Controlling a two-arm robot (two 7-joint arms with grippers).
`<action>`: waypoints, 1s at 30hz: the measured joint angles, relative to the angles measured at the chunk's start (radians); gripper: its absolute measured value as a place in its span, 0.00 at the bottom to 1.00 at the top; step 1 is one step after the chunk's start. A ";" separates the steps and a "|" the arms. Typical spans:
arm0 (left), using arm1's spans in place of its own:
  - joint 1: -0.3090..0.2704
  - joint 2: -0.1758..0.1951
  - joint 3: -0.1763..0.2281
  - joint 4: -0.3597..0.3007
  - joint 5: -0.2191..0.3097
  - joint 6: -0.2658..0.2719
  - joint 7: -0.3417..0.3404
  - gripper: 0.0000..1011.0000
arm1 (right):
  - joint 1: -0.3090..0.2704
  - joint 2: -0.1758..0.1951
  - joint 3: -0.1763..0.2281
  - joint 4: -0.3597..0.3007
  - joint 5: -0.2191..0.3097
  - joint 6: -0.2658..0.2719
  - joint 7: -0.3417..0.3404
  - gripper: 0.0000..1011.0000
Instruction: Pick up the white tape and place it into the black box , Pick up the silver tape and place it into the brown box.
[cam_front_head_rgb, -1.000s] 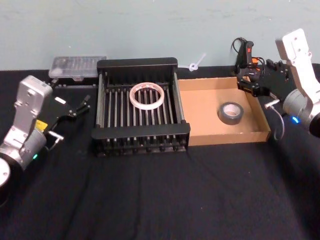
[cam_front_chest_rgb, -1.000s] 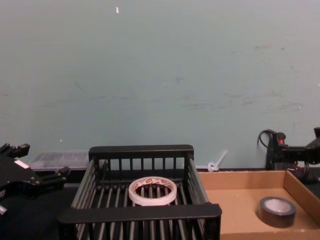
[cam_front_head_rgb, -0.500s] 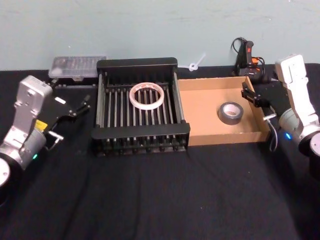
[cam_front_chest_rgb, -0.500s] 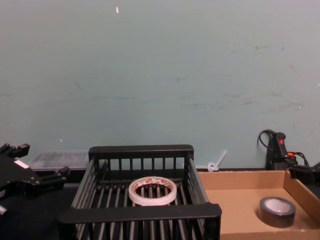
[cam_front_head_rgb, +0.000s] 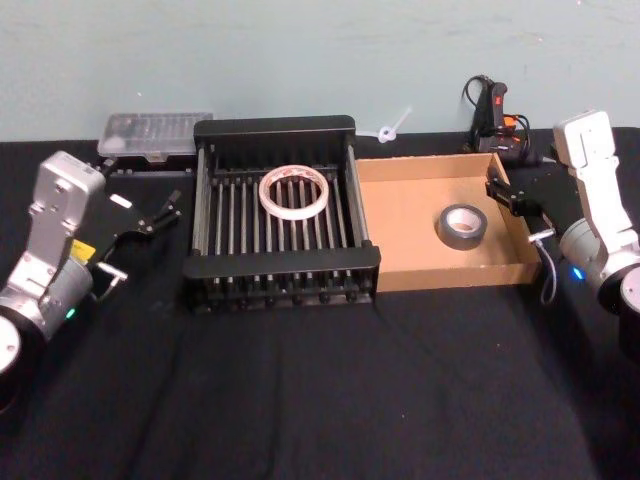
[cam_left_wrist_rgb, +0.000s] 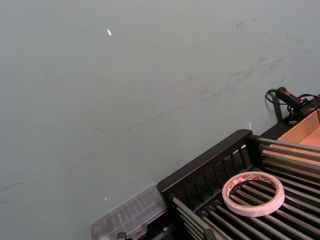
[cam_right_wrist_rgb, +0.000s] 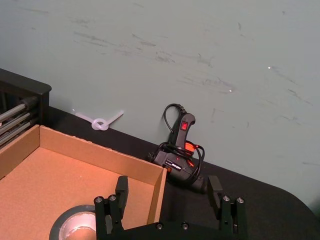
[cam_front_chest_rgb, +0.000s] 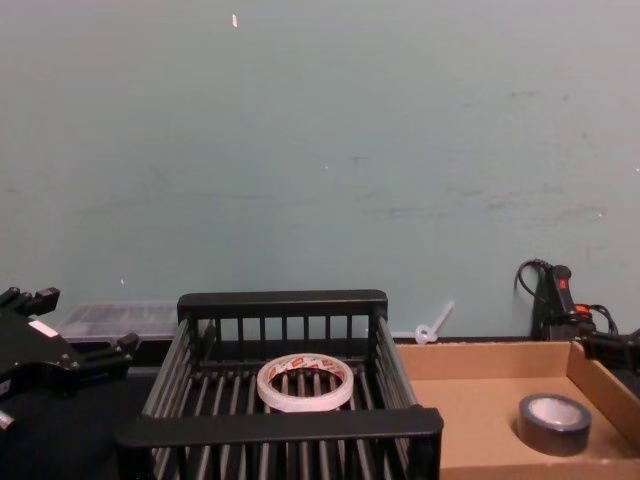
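Head view: white tape (cam_front_head_rgb: 294, 193) flat in black box (cam_front_head_rgb: 280, 264), silver tape (cam_front_head_rgb: 461, 224) in brown box (cam_front_head_rgb: 398, 268); left gripper (cam_front_head_rgb: 160, 213) and right gripper (cam_front_head_rgb: 503, 190) outside, empty. Right wrist view: fingers (cam_right_wrist_rgb: 121, 190) spread apart. Chest view: left gripper's fingers parted. Seemingly finished; merely parking left.

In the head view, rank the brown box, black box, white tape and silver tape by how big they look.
1. black box.
2. brown box.
3. white tape.
4. silver tape.
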 joint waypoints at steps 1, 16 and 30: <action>0.000 0.000 0.000 0.000 0.000 0.000 0.000 0.99 | 0.000 0.000 0.000 0.000 0.000 0.000 0.000 0.99; 0.000 0.000 0.000 0.000 0.000 0.000 0.000 0.99 | 0.001 0.001 -0.002 0.002 -0.001 -0.004 0.000 0.99; 0.000 0.000 0.000 0.000 0.000 0.000 0.000 0.99 | 0.001 0.001 -0.003 0.002 -0.001 -0.005 0.000 0.99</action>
